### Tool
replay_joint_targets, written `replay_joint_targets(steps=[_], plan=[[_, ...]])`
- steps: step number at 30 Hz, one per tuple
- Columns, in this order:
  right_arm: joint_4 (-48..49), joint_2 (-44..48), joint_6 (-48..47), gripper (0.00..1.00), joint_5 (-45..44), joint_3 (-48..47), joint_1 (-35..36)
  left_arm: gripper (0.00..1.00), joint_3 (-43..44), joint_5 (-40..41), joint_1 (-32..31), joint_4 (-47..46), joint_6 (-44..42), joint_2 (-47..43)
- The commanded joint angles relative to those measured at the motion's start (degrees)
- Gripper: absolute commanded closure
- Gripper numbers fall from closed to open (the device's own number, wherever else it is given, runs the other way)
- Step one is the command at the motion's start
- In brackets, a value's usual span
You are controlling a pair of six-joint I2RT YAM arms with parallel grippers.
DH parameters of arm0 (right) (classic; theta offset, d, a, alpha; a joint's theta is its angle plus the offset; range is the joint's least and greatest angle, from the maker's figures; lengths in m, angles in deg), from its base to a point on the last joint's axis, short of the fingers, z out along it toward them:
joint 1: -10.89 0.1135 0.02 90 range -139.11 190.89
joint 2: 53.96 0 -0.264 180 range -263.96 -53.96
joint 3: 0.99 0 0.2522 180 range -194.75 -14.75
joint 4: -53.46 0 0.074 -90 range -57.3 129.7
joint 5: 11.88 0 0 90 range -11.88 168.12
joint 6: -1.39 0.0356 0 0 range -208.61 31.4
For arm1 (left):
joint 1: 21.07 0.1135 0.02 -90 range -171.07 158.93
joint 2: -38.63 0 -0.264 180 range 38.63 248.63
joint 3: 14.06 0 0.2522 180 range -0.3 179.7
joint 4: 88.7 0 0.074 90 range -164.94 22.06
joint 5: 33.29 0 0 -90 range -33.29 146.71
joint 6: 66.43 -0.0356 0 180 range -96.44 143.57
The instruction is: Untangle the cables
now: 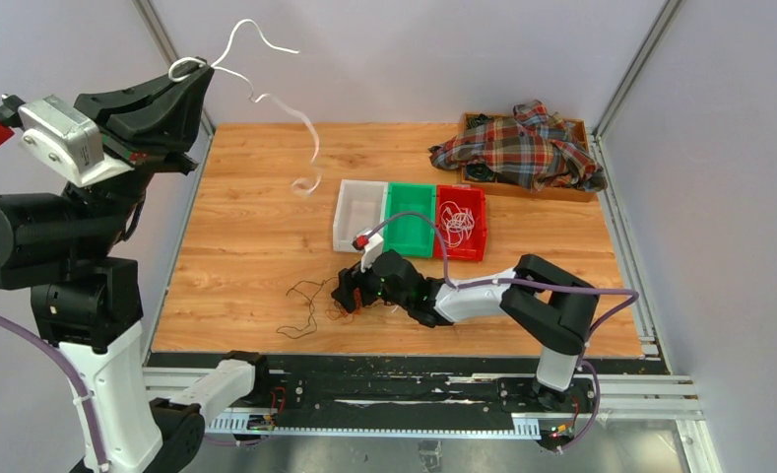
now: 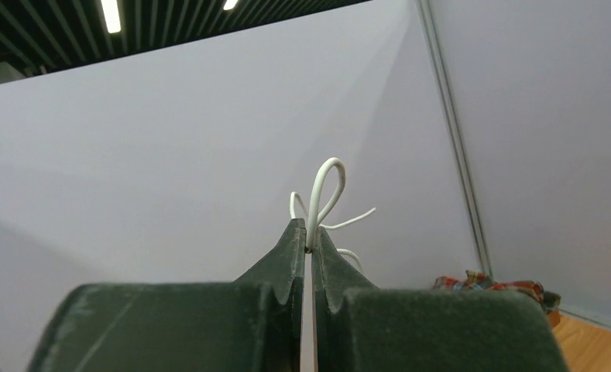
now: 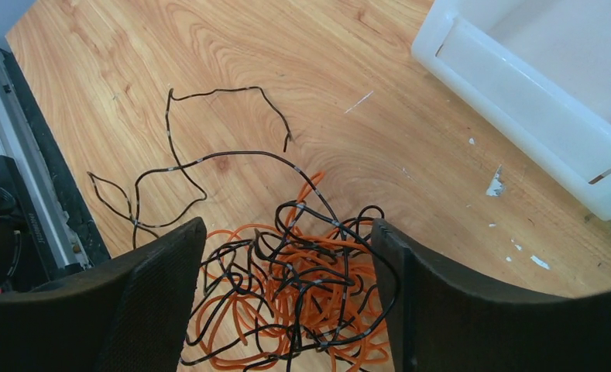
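Wooden tabletop (image 1: 246,227) carried three plastic bins side by side near its middle: a white bin (image 1: 356,212), a green bin (image 1: 414,232) and a red bin (image 1: 460,251). A small heap of thin white cables (image 1: 453,219) lay inside the red one. At the far right corner a plaid shirt (image 1: 522,148) was bundled on a shallow wooden tray (image 1: 551,192).

High on the left, the left gripper (image 1: 195,71) was raised well above the table. Its jaws were pressed together on a white cable (image 1: 310,128), which curled up past the tips and also trailed down in loose waves, its lower end hanging in the air over the table. From the left wrist, that gripper (image 2: 311,240) showed a loop of the white cable (image 2: 333,160) standing up out of the closed tips.

Low near the front edge, the right gripper (image 1: 350,294) reached leftward at table level, just in front of the white bin. The right wrist view showed the right gripper (image 3: 288,232) spread wide, its dark fingers (image 3: 155,287) on either side of a tangle of black and orange cables (image 3: 302,302) and clamping nothing. Black strands ran out of the knot across the wood to the left. The white bin (image 3: 519,101) sat just beyond.
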Motion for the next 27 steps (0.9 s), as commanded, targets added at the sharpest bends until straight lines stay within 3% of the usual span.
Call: replay_joint_targets(steps=[1,9,13,20,27], plan=[[-1.5,4.2,0.2,0.21,1.7,-1.0,-1.1,1.00,-1.8,-1.6,-0.4,1.1,0.1,0.1],[-9.8,20.2,0.7,0.17,3.2,-0.9,-6.3,1.00,-19.4,-6.4,-0.5,2.1,7.0,-4.9],[-12.6,28.1,1.9,0.16,1.1,2.8,-9.7,1.00,-25.3,-6.9,-4.4,3.0,8.4,-4.7],[-14.5,39.1,3.1,0.16,-1.9,8.4,-13.5,1.00,-26.7,-2.7,-17.6,6.5,3.8,0.0],[-22.8,49.3,1.2,0.18,-10.1,10.0,-15.3,1.00,-25.8,-2.2,-22.3,3.1,3.4,7.6]])
